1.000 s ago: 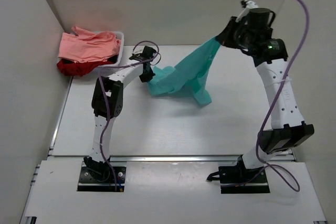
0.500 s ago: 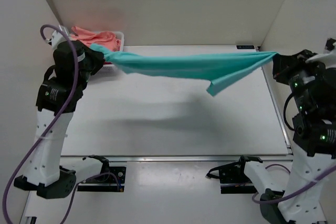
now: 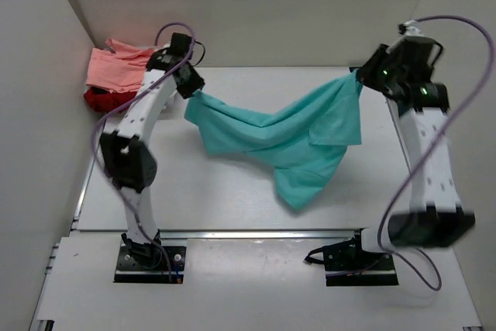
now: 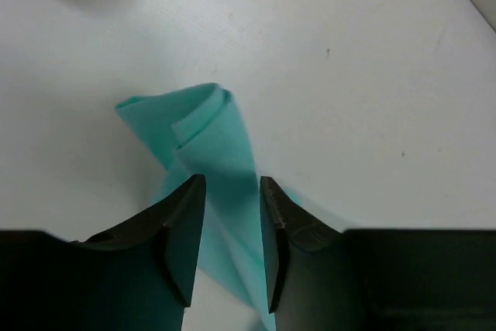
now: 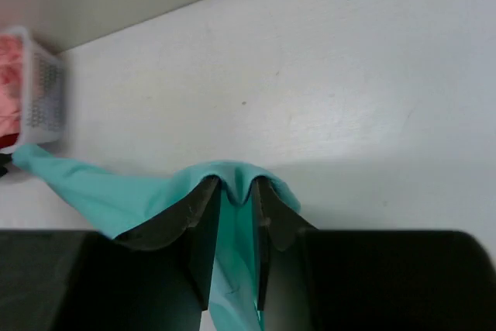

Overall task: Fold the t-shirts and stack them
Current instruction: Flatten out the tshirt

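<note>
The teal t-shirt (image 3: 287, 133) hangs slack between my two grippers over the middle of the table, its low part sagging toward the front. My left gripper (image 3: 191, 89) is at the back left, partly open around one bunched corner; in the left wrist view the cloth (image 4: 209, 125) runs between the jaws (image 4: 232, 182) and sticks out past the tips. My right gripper (image 3: 361, 77) is at the back right, slightly open around the other end; the cloth (image 5: 116, 191) bulges over its tips (image 5: 236, 182). The salmon pink t-shirt (image 3: 116, 67) and the dark red t-shirt (image 3: 99, 100) lie heaped at the back left.
The white plastic basket (image 5: 43, 91) holding the pink and red shirts stands in the back left corner, just behind my left arm. White walls close the table on the left, back and right. A metal rail (image 3: 256, 232) runs along the table's front edge.
The teal shirt was stretched taut between the grippers held wide apart; now both grippers are closer together and further back, and the shirt sags loosely between them.
</note>
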Robot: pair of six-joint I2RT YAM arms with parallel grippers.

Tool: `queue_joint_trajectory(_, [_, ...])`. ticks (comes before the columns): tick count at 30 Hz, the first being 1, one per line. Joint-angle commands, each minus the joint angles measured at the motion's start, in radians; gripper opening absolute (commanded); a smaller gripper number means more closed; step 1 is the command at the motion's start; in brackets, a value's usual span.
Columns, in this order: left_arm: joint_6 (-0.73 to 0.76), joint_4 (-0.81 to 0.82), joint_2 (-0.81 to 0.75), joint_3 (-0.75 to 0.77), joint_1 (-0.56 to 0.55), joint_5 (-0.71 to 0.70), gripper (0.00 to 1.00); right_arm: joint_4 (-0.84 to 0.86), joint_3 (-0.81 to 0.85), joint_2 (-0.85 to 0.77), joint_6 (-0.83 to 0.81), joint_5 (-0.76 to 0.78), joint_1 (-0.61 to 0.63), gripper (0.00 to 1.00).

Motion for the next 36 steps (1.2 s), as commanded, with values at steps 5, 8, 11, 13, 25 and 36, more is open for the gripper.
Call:
queue_joint_trajectory(5, [0.011,-0.13,0.316,0.364,0.029,0.134,0.55,-0.21,0.485,0.586,-0.063,0.156,0.029,0.71])
queue_joint_trajectory(8, [0.032,-0.019,0.196,0.055,0.028,0.113,0.58,-0.221,0.427,0.561,-0.047,0.227,0.047,0.7])
queue_joint_trajectory(11, [0.015,0.109,0.07,-0.208,0.042,0.084,0.58,-0.163,0.142,0.448,-0.005,0.219,0.076,0.65])
queue_joint_trajectory(13, [0.032,0.144,0.048,-0.27,0.051,0.051,0.59,-0.098,-0.016,0.362,0.005,0.203,0.097,0.65])
queue_joint_trajectory(25, [0.112,0.195,0.242,-0.157,0.04,-0.097,0.78,0.004,-0.546,0.091,0.086,0.135,0.323,0.7])
queue_joint_trajectory(36, [0.118,0.126,0.468,0.009,0.046,-0.156,0.46,0.012,-0.707,0.019,0.112,0.121,0.362,0.83])
